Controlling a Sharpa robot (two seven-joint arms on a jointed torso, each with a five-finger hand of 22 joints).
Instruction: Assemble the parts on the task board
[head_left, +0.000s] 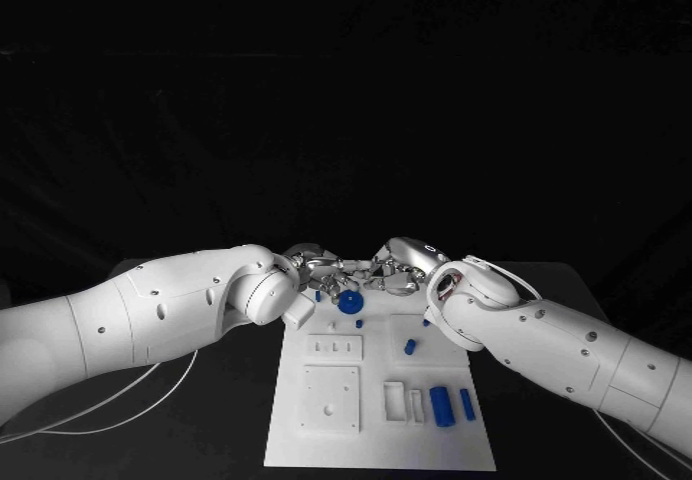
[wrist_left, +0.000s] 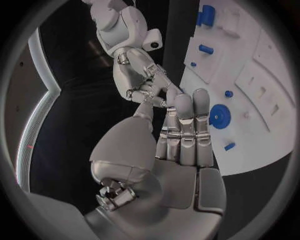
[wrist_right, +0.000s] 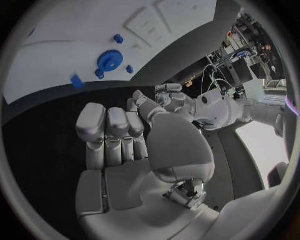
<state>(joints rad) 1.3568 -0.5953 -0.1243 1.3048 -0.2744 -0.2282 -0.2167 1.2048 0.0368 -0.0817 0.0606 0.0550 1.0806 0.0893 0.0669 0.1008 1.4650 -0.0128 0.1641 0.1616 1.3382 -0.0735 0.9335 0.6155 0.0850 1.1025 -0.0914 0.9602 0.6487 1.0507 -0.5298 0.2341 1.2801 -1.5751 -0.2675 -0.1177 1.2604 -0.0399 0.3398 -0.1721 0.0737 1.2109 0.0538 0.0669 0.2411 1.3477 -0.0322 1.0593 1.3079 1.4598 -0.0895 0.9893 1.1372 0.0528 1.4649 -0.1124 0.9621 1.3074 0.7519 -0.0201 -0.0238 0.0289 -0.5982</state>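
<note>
The white task board (head_left: 378, 440) lies lengthwise in the middle of the table. A blue gear (head_left: 351, 300) (wrist_left: 219, 116) (wrist_right: 110, 60) sits near its far end, with small blue pegs (head_left: 356, 322) around it. More blue parts lie on the board's right side: a small piece (head_left: 410, 347) and two long blocks (head_left: 440, 405). My left hand (head_left: 320, 268) (wrist_left: 184, 135) and right hand (head_left: 400, 268) (wrist_right: 122, 137) meet just beyond the board's far end, above the black table. Each has bent fingers and a bare palm, and their fingertips nearly touch. I see no part in either hand.
White raised plates with slots and holes (head_left: 332, 398) take up the board's left half. Both white forearms angle in over the board's far corners. White cables (head_left: 101, 410) trail on the table at the left. A small blue piece (wrist_right: 77, 81) lies near the board's far edge.
</note>
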